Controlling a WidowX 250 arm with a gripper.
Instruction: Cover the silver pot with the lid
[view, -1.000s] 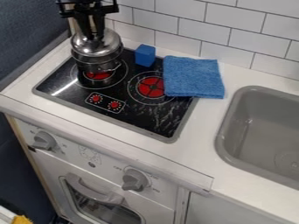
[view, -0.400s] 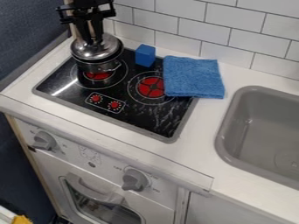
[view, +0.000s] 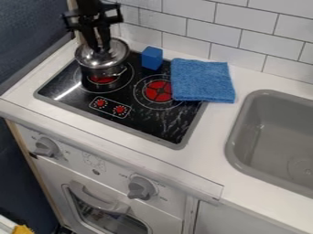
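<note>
White tabletop [view: 211, 125] spreading out below the pincer [view: 100, 48], and the black stovetop [view: 164, 122] right under it! Directly beneath, here's the silver pot [view: 99, 71] on its burner, and the lid [view: 116, 53] lies across its mouth, just under the pincer! Clenched on it or released? Can't tell! Covering looks nearly complete; left, I'd judge: confirm it's seated, let go if holding, rise clear.

The white desk [view: 211, 137] carries a black stove plate [view: 156, 125], and a grey sink [view: 231, 141] is set into it. The silver pot [view: 99, 71] and a blue block [view: 151, 58] stand on the plate; a blue cloth [view: 203, 81] lies partly over it.
</note>
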